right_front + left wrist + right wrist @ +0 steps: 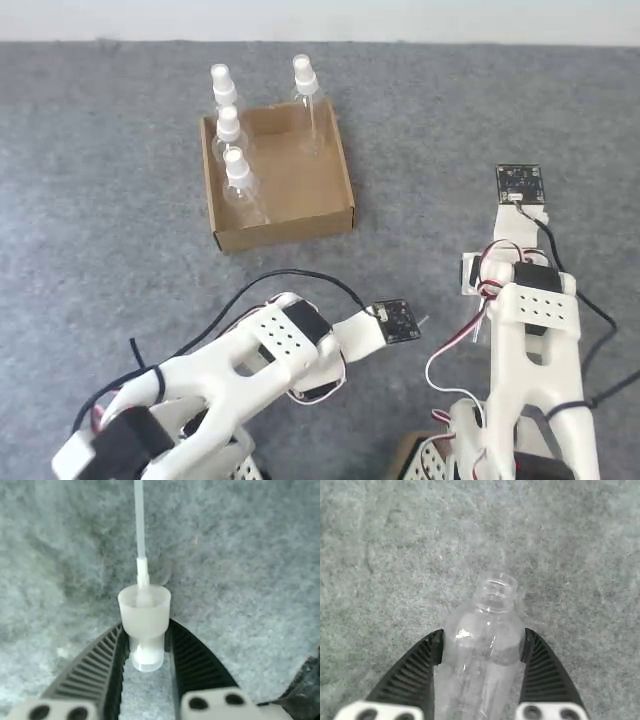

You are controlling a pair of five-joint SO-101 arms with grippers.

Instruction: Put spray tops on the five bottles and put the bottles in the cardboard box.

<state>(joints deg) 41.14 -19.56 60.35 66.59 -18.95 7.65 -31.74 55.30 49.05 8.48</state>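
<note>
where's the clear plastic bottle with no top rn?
Right wrist view: the uncapped clear plastic bottle is held in the right gripper, over the grey carpet.

Both arms white printed plastic, pretty chunky shells. Arm at 7 o'clock [270, 350]: rows of round holes in shell, black servo blocks, black cable [300, 278] looping over top, red-white wires low down. Arm at 5 o'clock [535, 330]: same build, red/white/black wires. Small dark circuit board [398, 320] on first, twin board [520, 183] on second. Left gripper [145, 625], right gripper [482, 631]: black ribbed fingers [100, 660], whitish base, dark screw holes.
</note>
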